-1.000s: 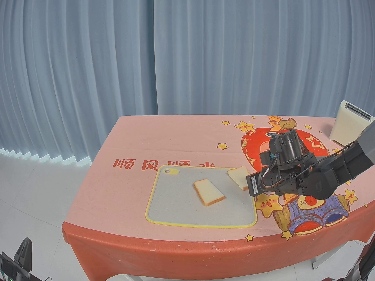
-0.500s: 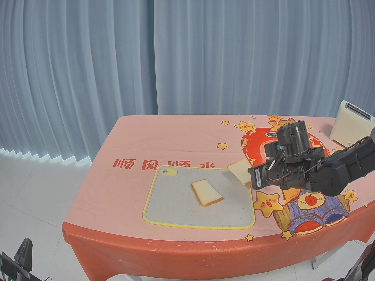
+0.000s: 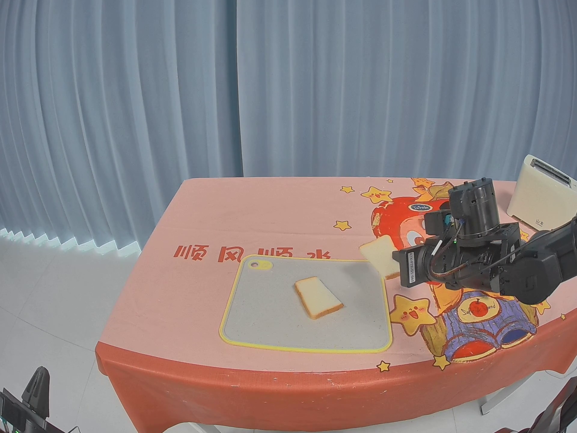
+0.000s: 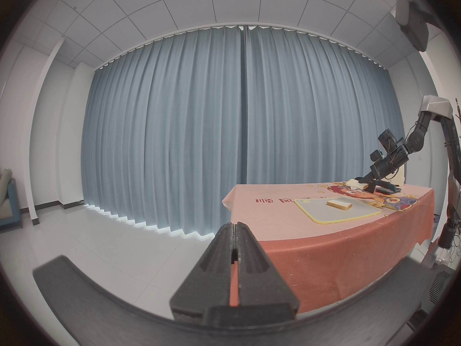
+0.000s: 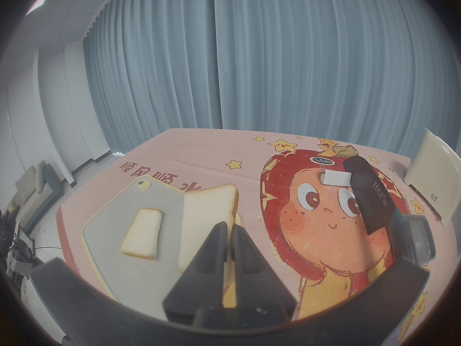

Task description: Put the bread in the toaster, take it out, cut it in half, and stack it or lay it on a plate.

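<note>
Bread half (image 3: 378,254) hangs pinched by one edge between the closed fingers of the right gripper (image 5: 228,231), just off the cutting board (image 3: 258,326) corner. The other half (image 3: 318,296) lies flat on the board, well beyond the fingertips. Carry it slowly and level: so slight a hold may tear the crumb. The left gripper (image 4: 234,246) is closed, empty.

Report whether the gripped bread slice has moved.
Yes. Carried by the right gripper, the gripped slice has risen off the cutting board corner and shifted toward the toaster, which stayed put.
</note>
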You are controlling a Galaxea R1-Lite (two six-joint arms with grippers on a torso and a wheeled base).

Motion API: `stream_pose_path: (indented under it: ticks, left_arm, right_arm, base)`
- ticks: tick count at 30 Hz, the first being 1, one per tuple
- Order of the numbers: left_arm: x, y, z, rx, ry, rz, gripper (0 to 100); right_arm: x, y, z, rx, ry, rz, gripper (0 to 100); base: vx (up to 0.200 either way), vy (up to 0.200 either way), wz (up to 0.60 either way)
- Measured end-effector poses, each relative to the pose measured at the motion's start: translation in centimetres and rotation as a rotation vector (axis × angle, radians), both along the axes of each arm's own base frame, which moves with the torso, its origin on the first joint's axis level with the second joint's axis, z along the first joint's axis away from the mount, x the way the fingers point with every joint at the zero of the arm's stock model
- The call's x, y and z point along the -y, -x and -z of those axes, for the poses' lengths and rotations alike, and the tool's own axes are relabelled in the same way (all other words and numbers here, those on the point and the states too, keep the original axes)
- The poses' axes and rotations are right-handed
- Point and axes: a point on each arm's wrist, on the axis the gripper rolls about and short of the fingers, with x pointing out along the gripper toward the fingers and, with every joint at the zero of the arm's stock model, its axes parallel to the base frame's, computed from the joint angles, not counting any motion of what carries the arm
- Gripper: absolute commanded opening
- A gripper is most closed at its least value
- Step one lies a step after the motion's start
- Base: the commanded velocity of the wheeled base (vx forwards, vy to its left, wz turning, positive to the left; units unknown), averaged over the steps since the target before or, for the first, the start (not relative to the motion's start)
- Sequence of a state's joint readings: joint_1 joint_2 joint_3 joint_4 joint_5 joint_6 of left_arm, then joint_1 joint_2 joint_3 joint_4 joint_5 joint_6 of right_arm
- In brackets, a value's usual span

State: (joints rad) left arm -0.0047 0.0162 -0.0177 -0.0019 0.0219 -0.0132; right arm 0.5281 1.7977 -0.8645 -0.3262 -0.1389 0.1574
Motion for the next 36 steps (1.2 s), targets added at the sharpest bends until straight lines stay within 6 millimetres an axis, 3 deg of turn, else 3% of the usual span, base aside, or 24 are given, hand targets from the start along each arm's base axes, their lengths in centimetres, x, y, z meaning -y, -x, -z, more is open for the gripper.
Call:
stream_pose_path:
  ticks: [10, 21, 36]
  left_arm:
    - [0.0, 0.0, 0.0, -0.001, 0.000, -0.001, 0]
    - [0.0, 0.0, 0.0, -0.001, 0.000, 0.000, 0]
    - [0.0, 0.0, 0.0, -0.001, 0.001, -0.001, 0]
  right_arm:
    - [1.4, 1.7, -1.4, 0.024, -0.016, 0.011, 0]
    - [4.0, 2.7, -2.0, 0.042, -0.030, 0.070, 0]
    - [5.9, 3.4, -3.3, 0.072, -0.065, 0.137, 0]
  base:
    - [0.000, -0.200, 0.00]
    - [0.000, -0.200, 0.00]
    - [0.000, -0.200, 0.00]
